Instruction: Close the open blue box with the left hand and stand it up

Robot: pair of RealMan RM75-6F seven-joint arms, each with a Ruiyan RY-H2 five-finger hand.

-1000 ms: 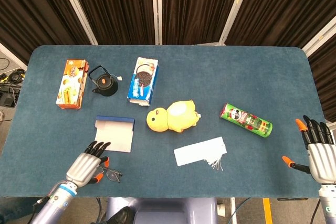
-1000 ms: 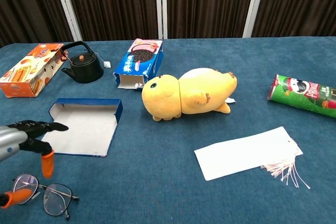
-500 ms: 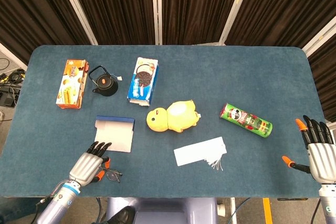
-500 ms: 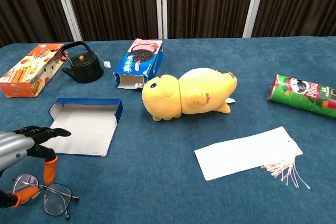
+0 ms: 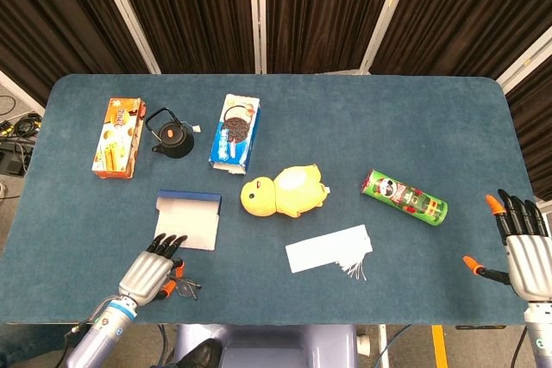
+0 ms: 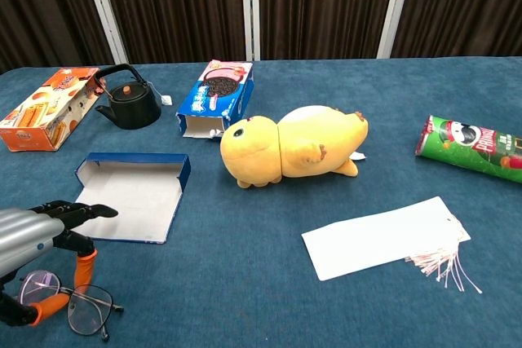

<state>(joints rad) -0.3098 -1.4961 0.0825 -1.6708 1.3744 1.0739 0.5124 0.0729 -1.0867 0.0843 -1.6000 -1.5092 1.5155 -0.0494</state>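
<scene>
Dark curtains back your counter [image 5: 362, 127]; left robot hand [image 6: 37, 230] closing on the wire-rimmed glasses just short of the open blue box [image 6: 130, 193], right robot hand [image 5: 522, 243] released at the right edge.

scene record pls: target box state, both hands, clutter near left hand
target: shallow open blue cardboard box, lying flat, white inside up, not closed
left hand: silver hand, closing on the glasses, fingers apart, at the box's near edge; contact cannot be told
right hand: open, at the table's right edge, away from everything
clutter: wire-rimmed glasses under the left hand
neighbours: yellow plush duck; white paper sheet
</scene>
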